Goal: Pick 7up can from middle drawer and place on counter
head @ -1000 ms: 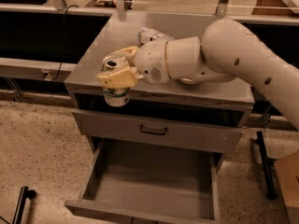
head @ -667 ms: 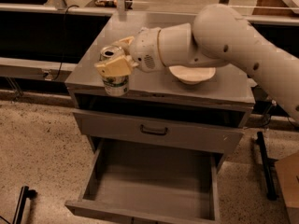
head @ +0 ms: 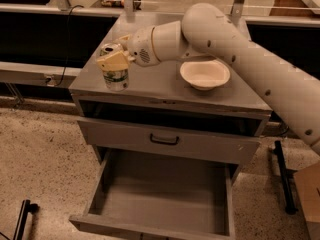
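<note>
The 7up can (head: 116,76), pale with green markings and a silver top, stands upright at the front left corner of the counter (head: 160,91), at or just above its surface. My gripper (head: 114,60) is shut on the can's upper part, its yellowish fingers (head: 111,61) across the can's front. The white arm reaches in from the right, over the counter. Below, the middle drawer (head: 165,194) is pulled out wide and its grey floor is bare.
A white bowl (head: 205,74) sits on the counter to the right of the can. A closed drawer front with a dark handle (head: 165,140) lies between the counter and the open drawer. A dark stand (head: 284,179) is at the right on the speckled floor.
The gripper has carried the can back from in front of the counter's edge to over its front left corner. The arm has swung back, uncovering the white bowl.
</note>
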Tool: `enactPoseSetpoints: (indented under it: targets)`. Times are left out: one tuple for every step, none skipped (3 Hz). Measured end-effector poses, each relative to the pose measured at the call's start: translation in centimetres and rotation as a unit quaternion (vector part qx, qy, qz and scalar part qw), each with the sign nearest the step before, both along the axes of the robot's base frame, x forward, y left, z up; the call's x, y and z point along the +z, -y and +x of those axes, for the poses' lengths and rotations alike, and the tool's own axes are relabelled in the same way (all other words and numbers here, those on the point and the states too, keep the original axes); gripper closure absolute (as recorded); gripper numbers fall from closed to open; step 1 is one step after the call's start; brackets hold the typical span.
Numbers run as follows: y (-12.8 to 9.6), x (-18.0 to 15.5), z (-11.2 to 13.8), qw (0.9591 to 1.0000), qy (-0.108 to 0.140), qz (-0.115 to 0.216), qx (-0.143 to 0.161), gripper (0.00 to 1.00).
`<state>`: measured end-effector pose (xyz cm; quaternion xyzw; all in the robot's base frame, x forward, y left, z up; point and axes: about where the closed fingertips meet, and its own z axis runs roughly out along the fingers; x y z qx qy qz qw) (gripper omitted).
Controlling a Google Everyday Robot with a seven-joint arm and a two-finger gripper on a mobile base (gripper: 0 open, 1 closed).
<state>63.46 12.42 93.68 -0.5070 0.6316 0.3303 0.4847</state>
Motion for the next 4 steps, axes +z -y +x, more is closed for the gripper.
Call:
enactPoseSetpoints:
  targets:
    - [-0.7,-2.3,2.4,0.9999,-0.012,0.009,0.007,0.82]
    - [-1.0,-3.9,3.8,0.9999,-0.012,0.005,0.011,0.57]
    - [-1.2,-3.9,3.7,0.9998,-0.012,0.005,0.013,0.36]
    - [-1.5,-3.9,3.6,0.9998,-0.013,0.005,0.016,0.13]
